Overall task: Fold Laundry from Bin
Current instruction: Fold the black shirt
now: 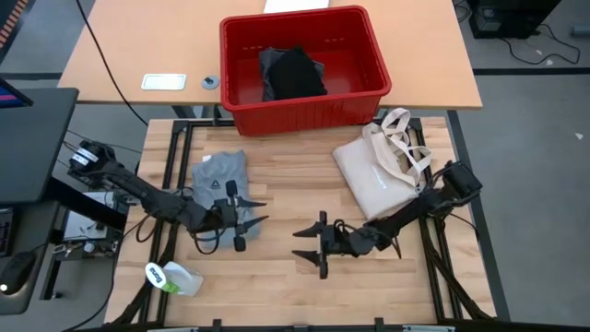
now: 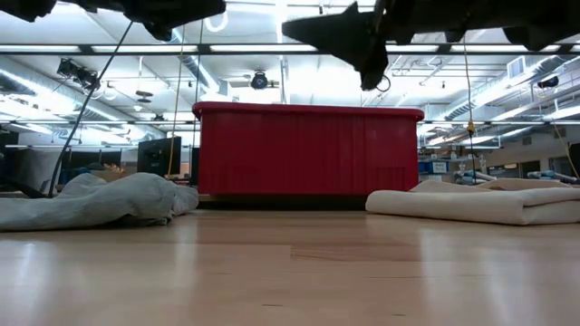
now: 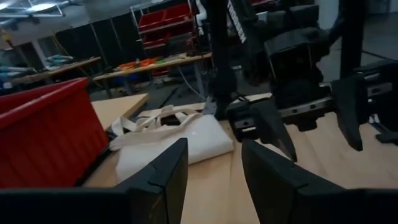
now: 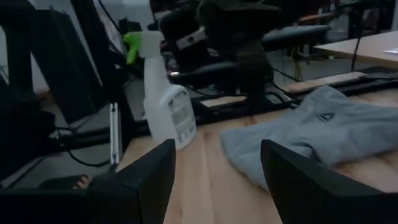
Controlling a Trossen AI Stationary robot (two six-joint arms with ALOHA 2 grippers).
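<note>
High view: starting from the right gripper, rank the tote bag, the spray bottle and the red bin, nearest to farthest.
From the right gripper:
1. Tote bag, just behind it on the right side.
2. Spray bottle, front left corner.
3. Red bin, at the back.

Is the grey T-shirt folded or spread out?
Folded: the grey T-shirt lies as a compact bundle on the table's left side, chest mark up, outside the red bin.

Red bin (image 1: 304,69) sitting at counter's far edge, black garment (image 1: 295,74) lying crumpled inside. Light grey T-shirt (image 1: 219,180) lying rumpled on the counter's left side, small chest mark facing up.
</note>
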